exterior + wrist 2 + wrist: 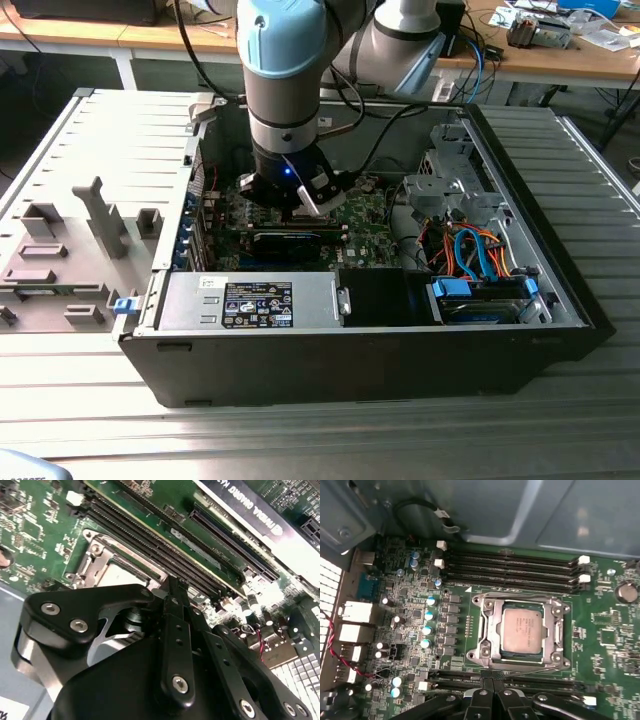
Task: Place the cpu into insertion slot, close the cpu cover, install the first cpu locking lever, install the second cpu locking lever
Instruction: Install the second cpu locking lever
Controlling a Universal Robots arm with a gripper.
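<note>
The cpu (pixel 521 630), a silvery-grey square, lies in the insertion slot (pixel 520 655) on the green board. The cpu cover (pixel 487 630), a shiny metal frame, lies flat around it, and the chip shows through its window. A thin wire lever (pixel 530 668) runs along the socket edge nearest my fingers. My gripper (pixel 488 679) is shut with nothing visible between its black fingers, its tip just beside that edge of the socket. In the second wrist view the gripper (pixel 176 582) hangs close over the cover (pixel 92 555) and the cpu (pixel 117 572). In the exterior view the gripper (pixel 300 198) reaches down into the open case.
Long black memory slots (pixel 515 565) flank the socket on two sides. A black graphics card (pixel 290 240) lies in front of the gripper in the exterior view. The power supply (pixel 250 300), a drive bay with orange and blue cables (pixel 480 270) and the case walls (pixel 560 250) hem in the board.
</note>
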